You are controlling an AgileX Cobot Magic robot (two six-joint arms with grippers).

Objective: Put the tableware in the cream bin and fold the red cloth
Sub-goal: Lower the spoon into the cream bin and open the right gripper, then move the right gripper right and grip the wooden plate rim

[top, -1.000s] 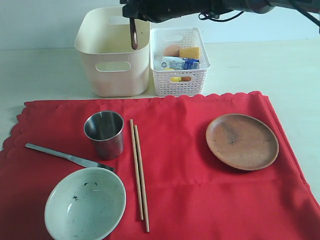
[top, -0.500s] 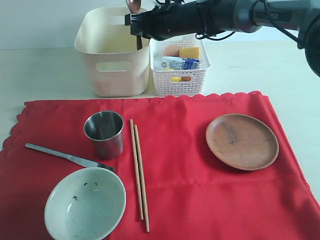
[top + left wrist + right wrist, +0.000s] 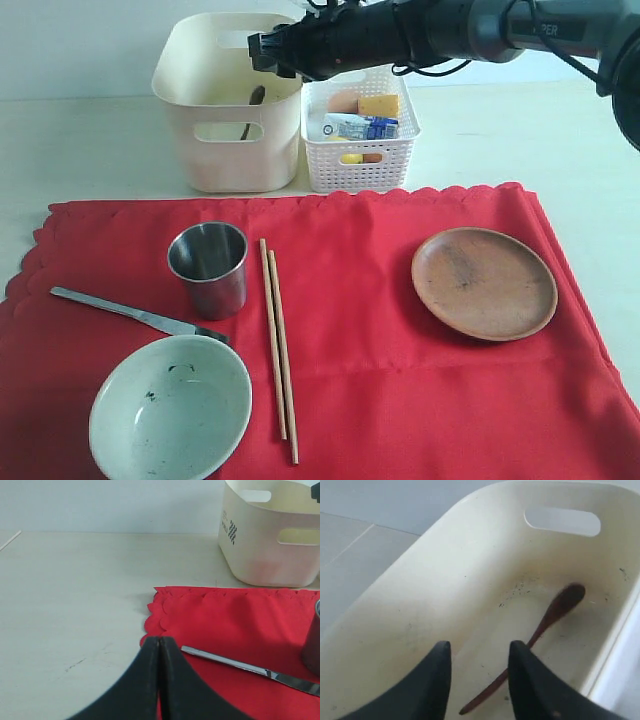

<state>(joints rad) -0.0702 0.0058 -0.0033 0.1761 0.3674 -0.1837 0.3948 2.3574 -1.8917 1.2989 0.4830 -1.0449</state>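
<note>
The dark wooden spoon (image 3: 555, 610) lies loose in the cream bin (image 3: 200, 160), which stands at the upper left of the exterior view. It leans with its bowl up toward one wall and its handle running down across the floor. That is the one piece of tableware put away, as far as I can see.

Everything else is left to do. The steel cup (image 3: 208, 268), the metal knife (image 3: 130, 313), the pale speckled bowl (image 3: 170, 405) and the wooden chopstick pair (image 3: 278, 340) sit on the left half of the red cloth (image 3: 400, 400). The round brown plate (image 3: 484, 282) is alone on the right half. The cloth is spread flat across the lower part of the frame, unfolded, so I would call the job barely begun.

The right gripper (image 3: 479, 650) hangs over the bin's rim, its fingers spread with nothing between them. The left gripper (image 3: 158, 642) hovers well above the cloth's scalloped left edge near the knife, its fingers pressed together on nothing.

A second ago the spoon dangled from the right gripper above the bin. Half a second ago it was still pinched there, its bowl sticking up. Now it has dropped inside and the fingers have parted. Nothing on the cloth has shifted, nor has the white lattice basket (image 3: 360, 150) beside the bin.
</note>
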